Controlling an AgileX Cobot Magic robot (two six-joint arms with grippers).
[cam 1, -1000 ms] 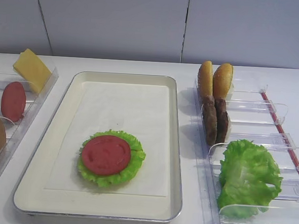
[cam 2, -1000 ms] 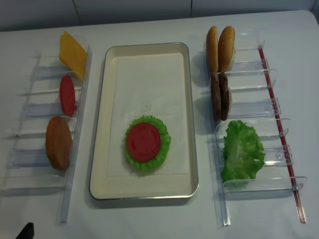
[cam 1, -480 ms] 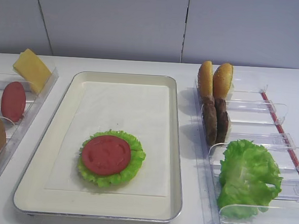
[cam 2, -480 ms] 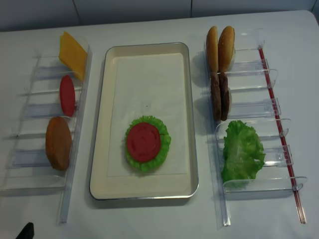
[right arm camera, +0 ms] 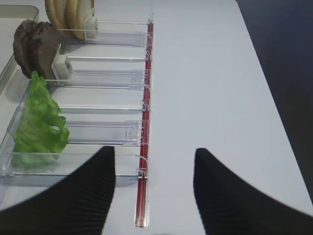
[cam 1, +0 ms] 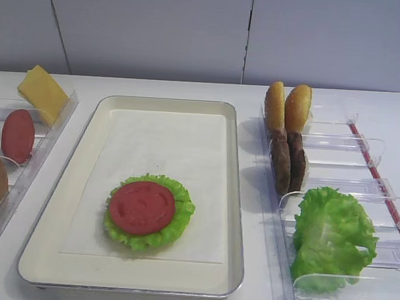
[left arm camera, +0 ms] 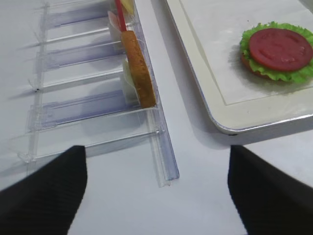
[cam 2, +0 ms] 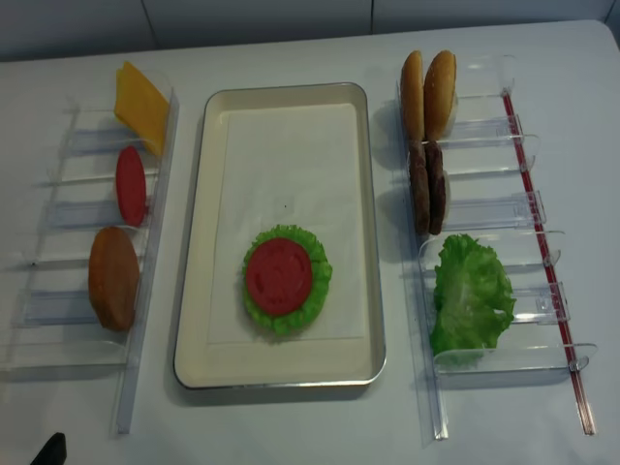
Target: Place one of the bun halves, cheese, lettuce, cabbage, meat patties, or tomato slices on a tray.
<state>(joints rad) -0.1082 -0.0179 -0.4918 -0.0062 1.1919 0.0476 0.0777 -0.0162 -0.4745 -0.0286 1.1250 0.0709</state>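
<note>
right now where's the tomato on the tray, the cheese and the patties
tomato slice (cam 2: 279, 275): overhead realsense view, centre of its red face, on the lettuce.
cheese (cam 2: 140, 106): overhead realsense view, middle of the yellow slab, left rack.
meat patties (cam 2: 427, 185): overhead realsense view, top edges of the upright pair.

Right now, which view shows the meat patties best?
The realsense exterior high view: both meat patties stand on edge, seen clearly from above. The other exterior view shows them side-on; the right wrist view only at the frame edge; the left wrist view not at all.
</note>
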